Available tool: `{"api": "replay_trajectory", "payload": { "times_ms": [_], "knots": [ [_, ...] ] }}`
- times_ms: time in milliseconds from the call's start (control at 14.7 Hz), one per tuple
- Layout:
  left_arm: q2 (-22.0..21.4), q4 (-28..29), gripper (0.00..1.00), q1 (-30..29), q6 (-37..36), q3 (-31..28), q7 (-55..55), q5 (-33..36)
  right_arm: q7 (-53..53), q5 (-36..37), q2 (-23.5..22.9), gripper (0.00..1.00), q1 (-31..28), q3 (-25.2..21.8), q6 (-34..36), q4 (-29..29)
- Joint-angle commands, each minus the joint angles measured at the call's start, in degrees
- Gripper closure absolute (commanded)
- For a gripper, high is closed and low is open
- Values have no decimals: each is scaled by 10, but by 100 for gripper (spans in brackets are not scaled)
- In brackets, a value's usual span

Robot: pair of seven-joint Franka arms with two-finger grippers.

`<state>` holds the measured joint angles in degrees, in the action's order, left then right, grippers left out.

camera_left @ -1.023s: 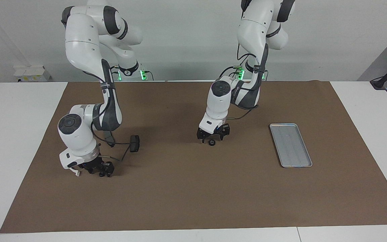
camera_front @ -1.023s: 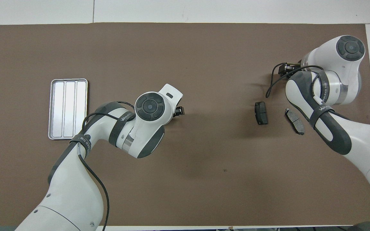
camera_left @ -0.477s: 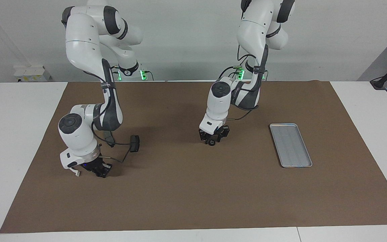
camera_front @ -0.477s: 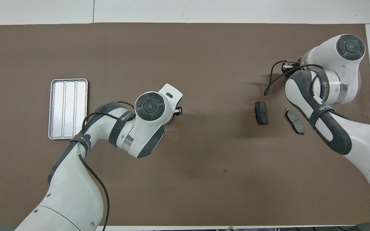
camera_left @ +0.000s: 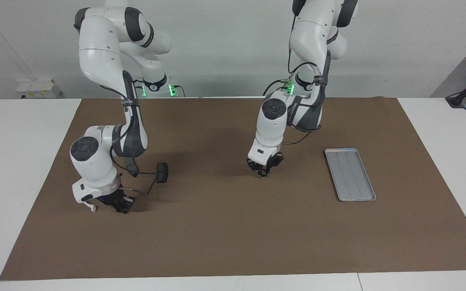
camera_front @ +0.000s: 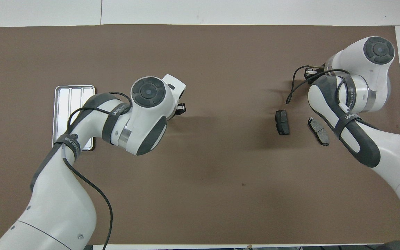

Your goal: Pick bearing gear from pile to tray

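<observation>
- Facing view: small black round bearing gear (camera_left: 263,173) sits at the tips of the left gripper (camera_left: 263,171), just clear of the brown mat (camera_left: 233,234), roughly mid-table.
- Left gripper: fingers drawn in close, apparently clamped on the bearing gear; nothing else touched.
- Step in hand, as judged: the pick is made and the carry to the tray is beginning.
- Flat rectangular silver-grey metal tray (camera_left: 350,174) with raised rim and ribbed floor lies at three o'clock from the left gripper in the facing view, well apart, nothing in it.
- Next move calls for a level sweep toward three o'clock, a stop over the tray floor, a short descent, then release; so small a round piece may roll if let go high.
- Two dark grey brake pads (camera_front: 282,122) lie near each other toward the right arm's end.
- Right gripper (camera_left: 121,207), at eight o'clock from the left gripper in the facing view, is low at the mat with fingertips partly closed; whether a piece is pinched cannot be told.
</observation>
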<state>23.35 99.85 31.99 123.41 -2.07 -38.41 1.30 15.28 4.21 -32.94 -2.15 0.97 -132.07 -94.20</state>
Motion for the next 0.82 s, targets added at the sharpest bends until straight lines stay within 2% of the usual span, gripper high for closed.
{"api": "replay_trajectory", "payload": {
  "times_ms": [0, 205, 341, 477, 614, 750],
  "knots": [
    [-35, -38, 100, -84, -100, 7, 108, 2, -9, 2, 2, 100, 6, 2, 78, 35],
    [-88, 6, 100, -192, -177, 4, 315, -11, -10, 0, 27, 100, 24, 6, 192, 89],
    [-123, 82, 100, -260, -166, 4, 427, -11, 2, -8, 48, 100, 46, 6, 254, 116],
    [-147, 161, 100, -289, -76, 3, 463, -11, 51, -11, 58, 100, 84, 6, 311, 149],
    [-167, 245, 100, -291, 32, 3, 460, -11, 146, -9, 54, 100, 124, 7, 362, 192],
    [-167, 278, 100, -287, 77, 4, 457, -11, 224, -9, 55, 100, 172, 7, 361, 195]
  ]
}}
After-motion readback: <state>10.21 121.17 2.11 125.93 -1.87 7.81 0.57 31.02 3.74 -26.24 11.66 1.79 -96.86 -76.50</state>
